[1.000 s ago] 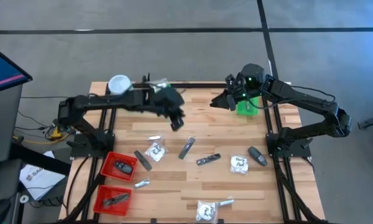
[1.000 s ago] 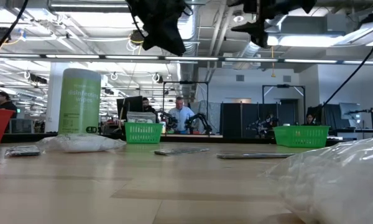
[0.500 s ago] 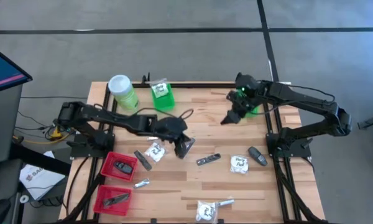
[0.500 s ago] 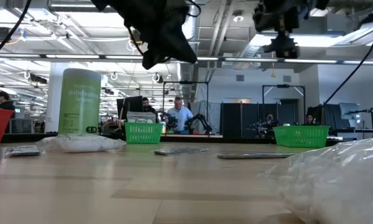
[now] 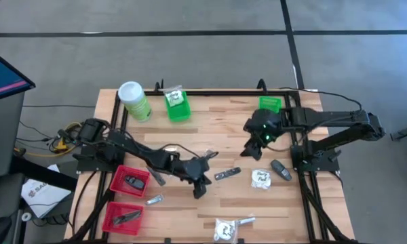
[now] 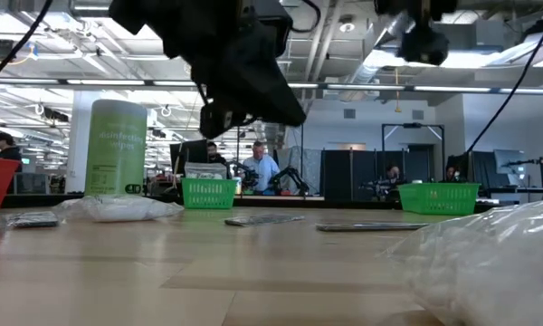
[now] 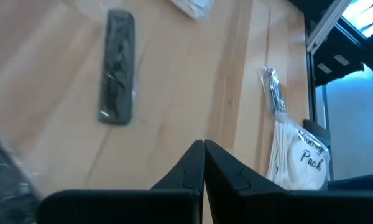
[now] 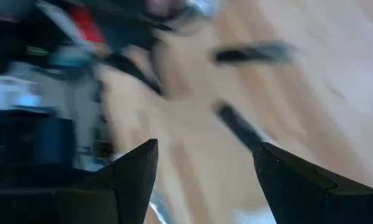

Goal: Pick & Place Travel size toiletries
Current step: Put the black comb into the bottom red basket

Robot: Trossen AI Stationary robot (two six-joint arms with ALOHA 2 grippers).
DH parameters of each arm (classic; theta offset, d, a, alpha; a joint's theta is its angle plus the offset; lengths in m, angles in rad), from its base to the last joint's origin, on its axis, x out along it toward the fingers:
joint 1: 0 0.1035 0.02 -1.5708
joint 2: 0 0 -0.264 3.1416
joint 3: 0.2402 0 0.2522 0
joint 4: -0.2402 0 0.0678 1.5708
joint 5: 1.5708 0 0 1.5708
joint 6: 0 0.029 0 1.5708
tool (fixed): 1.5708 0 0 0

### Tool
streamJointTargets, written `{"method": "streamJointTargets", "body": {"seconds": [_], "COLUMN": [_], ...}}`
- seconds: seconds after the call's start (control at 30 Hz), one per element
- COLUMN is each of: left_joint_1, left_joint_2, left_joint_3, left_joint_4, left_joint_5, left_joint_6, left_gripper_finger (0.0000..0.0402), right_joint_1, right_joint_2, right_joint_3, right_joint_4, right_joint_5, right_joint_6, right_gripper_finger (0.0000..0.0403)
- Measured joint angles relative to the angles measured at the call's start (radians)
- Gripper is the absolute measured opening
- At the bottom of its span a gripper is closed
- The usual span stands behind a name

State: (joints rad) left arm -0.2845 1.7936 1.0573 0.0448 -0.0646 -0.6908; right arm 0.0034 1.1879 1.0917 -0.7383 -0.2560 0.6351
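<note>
Going L to R in the high view. Lower left of frame: two red baskets (image 5: 130, 180), each w/ a dark piece inside. Just right of them a slim silvery sachet (image 5: 154, 200) lies flat on the wooden surface (image 5: 210, 132). Judging by looks, sachets are v. light, thin, slick foil; best pinched across the narrow width, mid-length, w/ fingertips low to the surface.

Left tool (image 5: 199, 186), centre-lower area: jaws pressed fully together, nothing between them; the wrist view shows the two fingers (image 7: 188, 175) meeting edge to edge over bare wood. It hangs above the surface, touching nothing as far as I can tell.

Just right of it: dark grey stick (image 5: 227, 173), flat, near frame centre. Prob. stiffer and easier; take it across the short side.

Bottom centre: white crinkly packet (image 5: 224, 229) w/ black print, another silvery sachet beside it. Packet looks soft, puffy, prone to crumple and slide; grab it by the bulk, not an edge.

Right tool (image 5: 255, 150), right of centre: jaws spread wide, empty, above the surface. Below it, a second white packet (image 5: 260, 179) and a dark oval piece (image 5: 281, 169) at right.

Top of frame: green canister (image 5: 133, 100), two green baskets (image 5: 177, 105).
</note>
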Motion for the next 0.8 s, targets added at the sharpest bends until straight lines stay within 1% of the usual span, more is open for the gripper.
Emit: {"method": "streamJointTargets", "body": {"seconds": [0.17,0.3,0.47,0.6,0.63,0.8], "left_joint_1": [-0.019,-0.011,0.018,0.05,0.057,0.071], "left_joint_2": [0.079,0.148,0.223,0.276,0.291,0.336], "left_joint_3": [0.008,0.063,0.134,0.153,0.152,0.157], "left_joint_4": [0.118,0.167,0.157,0.152,0.151,0.143], "left_joint_5": [-0.018,-0.032,-0.045,-0.047,-0.048,0.021], "left_joint_6": [-0.08,-0.121,-0.171,-0.218,-0.235,-0.296], "left_gripper_finger": [0.0,0.0,0.0,0.0,0.0,0.0], "right_joint_1": [0.106,0.162,0.193,0.193,0.193,0.193], "right_joint_2": [-0.029,-0.082,-0.186,-0.253,-0.264,-0.297], "right_joint_3": [-0.146,-0.327,-0.536,-0.641,-0.654,-0.657], "right_joint_4": [0.297,0.548,0.869,1.117,1.141,1.141], "right_joint_5": [0.008,0.024,0.03,0.028,0.025,0.013], "right_joint_6": [0.103,0.207,0.331,0.36,0.361,0.42], "right_gripper_finger": [0.0255,0.0255,0.0255,0.0255,0.0255,0.0255]}}
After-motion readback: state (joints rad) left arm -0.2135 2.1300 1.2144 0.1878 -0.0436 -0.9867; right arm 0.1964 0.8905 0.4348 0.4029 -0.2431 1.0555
